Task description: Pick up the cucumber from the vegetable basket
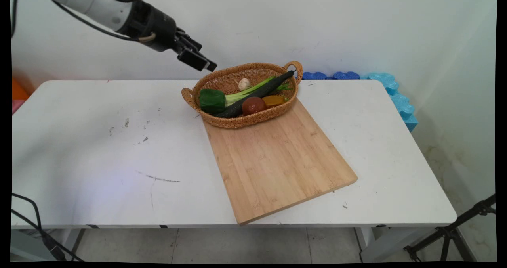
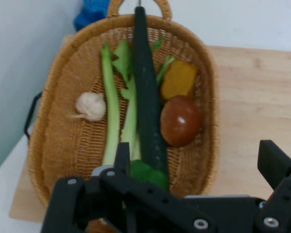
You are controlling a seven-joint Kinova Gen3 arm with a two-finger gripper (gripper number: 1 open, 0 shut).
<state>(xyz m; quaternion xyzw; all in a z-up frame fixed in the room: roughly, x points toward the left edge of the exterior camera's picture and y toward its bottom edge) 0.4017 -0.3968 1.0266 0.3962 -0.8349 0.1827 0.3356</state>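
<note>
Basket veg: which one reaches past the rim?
The dark green cucumber: its tip rests on the basket rim by the far handle; pepper, garlic, tomato stay inside.

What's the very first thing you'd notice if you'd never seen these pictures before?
Probably the woven basket full of vegetables, sitting on the far end of the wooden cutting board on the white table. A long dark cucumber lies across it, with a green pepper, a red tomato, celery and a garlic bulb around it. The black end effector hangs open in the air just past the basket's left end.
</note>
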